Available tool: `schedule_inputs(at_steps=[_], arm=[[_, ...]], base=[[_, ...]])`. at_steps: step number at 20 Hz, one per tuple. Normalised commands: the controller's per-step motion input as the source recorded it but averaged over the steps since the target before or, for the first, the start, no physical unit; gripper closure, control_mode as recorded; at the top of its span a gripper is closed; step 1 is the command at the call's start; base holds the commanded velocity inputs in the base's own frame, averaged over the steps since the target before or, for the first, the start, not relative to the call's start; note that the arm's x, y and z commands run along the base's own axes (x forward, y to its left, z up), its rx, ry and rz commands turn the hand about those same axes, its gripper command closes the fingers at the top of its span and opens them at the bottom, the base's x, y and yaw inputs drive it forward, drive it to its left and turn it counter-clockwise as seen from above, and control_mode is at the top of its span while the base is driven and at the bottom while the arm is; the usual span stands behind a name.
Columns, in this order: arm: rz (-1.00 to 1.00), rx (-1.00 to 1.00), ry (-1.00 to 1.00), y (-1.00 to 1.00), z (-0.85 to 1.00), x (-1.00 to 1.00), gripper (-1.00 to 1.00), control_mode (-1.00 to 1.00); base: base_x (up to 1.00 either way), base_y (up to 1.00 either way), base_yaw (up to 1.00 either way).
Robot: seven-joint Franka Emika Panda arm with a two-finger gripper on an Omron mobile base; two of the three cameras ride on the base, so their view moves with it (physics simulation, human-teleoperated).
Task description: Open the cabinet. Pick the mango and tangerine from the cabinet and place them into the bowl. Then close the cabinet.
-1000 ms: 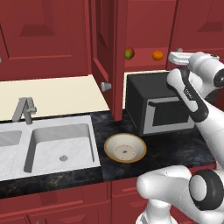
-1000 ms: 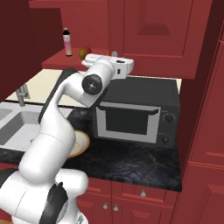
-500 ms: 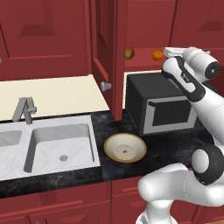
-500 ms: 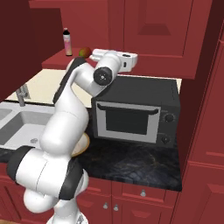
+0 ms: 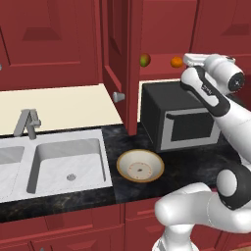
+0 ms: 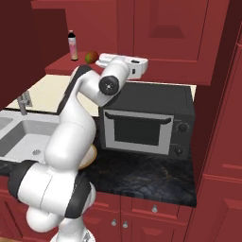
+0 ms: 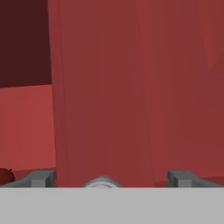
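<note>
Left base view: the cabinet [image 5: 117, 59] has one door swung open, seen nearly edge-on, with one round silver knob [image 5: 117, 96] near its lower corner. On the red shelf inside sit two fruits, apart from each other: one mango [image 5: 144, 60] to the left and one tangerine [image 5: 176, 62] to the right. The gripper [image 5: 188, 60] is at shelf height just right of the tangerine; contact cannot be judged from here. One bowl [image 5: 140, 166] rests on the dark counter [image 5: 196, 166], in front of the open door and left of the one black microwave [image 5: 179, 115]. One double sink [image 5: 54, 164] with one faucet [image 5: 27, 122] lies to the left.

Right base view: the gripper [image 6: 105, 60] reaches in at shelf level above the microwave [image 6: 146, 118]. One mango [image 6: 91, 57] shows just left of it, and one small bottle [image 6: 72, 46] stands upright further left on the same shelf. The arm hides the tangerine. A sliver of the bowl [image 6: 90, 158] shows behind the arm's lower link. Three small knobs [image 6: 154, 208] are counted on the lower fronts.

Hand view: two finger tips [image 7: 43, 178], set wide apart; jaws fully spread. Straight ahead is a red panel of the cabinet [image 7: 131, 87], with one silver knob [image 7: 103, 182] at the lower edge between the tips. A dark red rounded shape at the lower left edge is too cropped to identify.
</note>
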Motion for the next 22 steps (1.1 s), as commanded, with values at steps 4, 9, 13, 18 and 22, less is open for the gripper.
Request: schedule_inputs(at_steps=[4,9,13,18,22], arm=[[0.00,0.00,0.00,-0.03,0.00,-0.02,1.00,-1.00],[0.04,0.02,0.00,-0.46,0.06,-0.27,1.00,-1.00],[0.06,0.09,0.00,-0.81,0.22,-0.62,1.00,-1.00],[0.01,0.11,0.00,-0.99,0.14,-0.76,1.00,-1.00],[0.00,0.12,-0.01,-1.00,0.06,-0.73,1.00,-1.00]], base=[[0.00,0.00,0.00],[0.00,0.00,0.00],[0.00,0.00,0.00],[0.00,0.00,0.00],[0.00,0.00,0.00]])
